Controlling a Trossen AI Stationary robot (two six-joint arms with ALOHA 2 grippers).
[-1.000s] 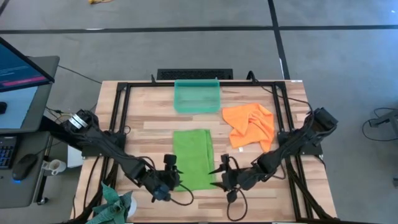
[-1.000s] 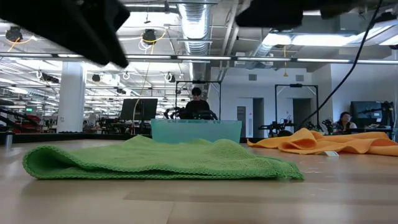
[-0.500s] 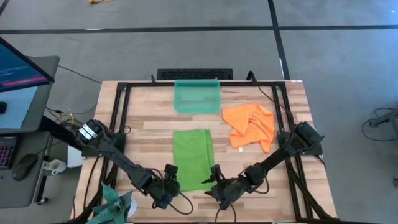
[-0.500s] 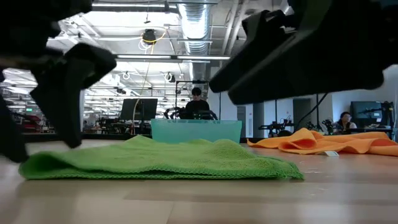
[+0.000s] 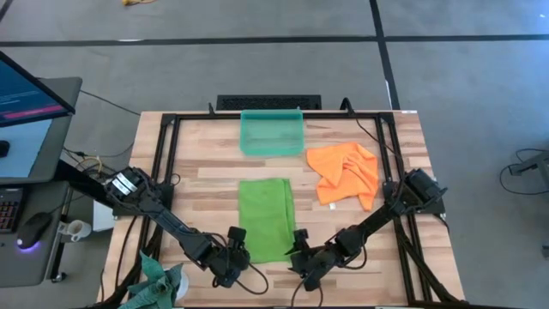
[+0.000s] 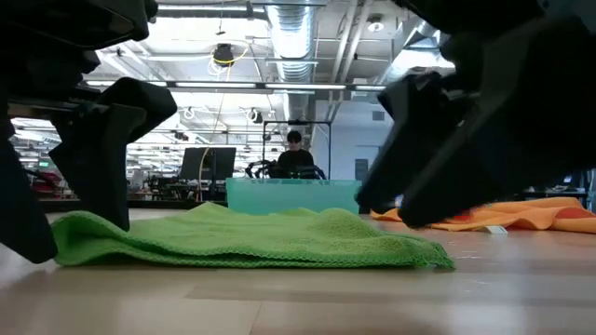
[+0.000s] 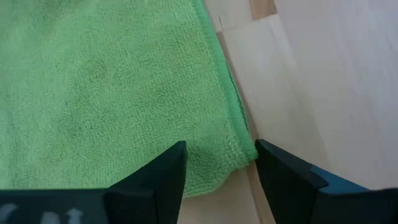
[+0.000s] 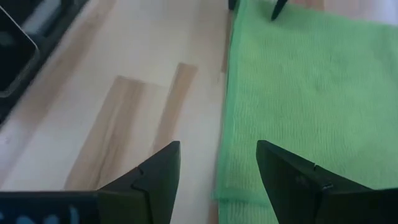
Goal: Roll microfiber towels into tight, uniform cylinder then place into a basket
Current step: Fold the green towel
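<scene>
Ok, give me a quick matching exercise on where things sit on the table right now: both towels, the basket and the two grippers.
Things:
1. green towel
2. orange towel
3. basket
4. left gripper
5. right gripper

States:
a. open, at the green towel's near left corner
b. crumpled, on the table's right side
c. empty, at the far edge of the table
d. spread flat at the table's middle
e. open, at the green towel's near right corner

Pairs: 1-d, 2-b, 3-c, 4-a, 5-e
</scene>
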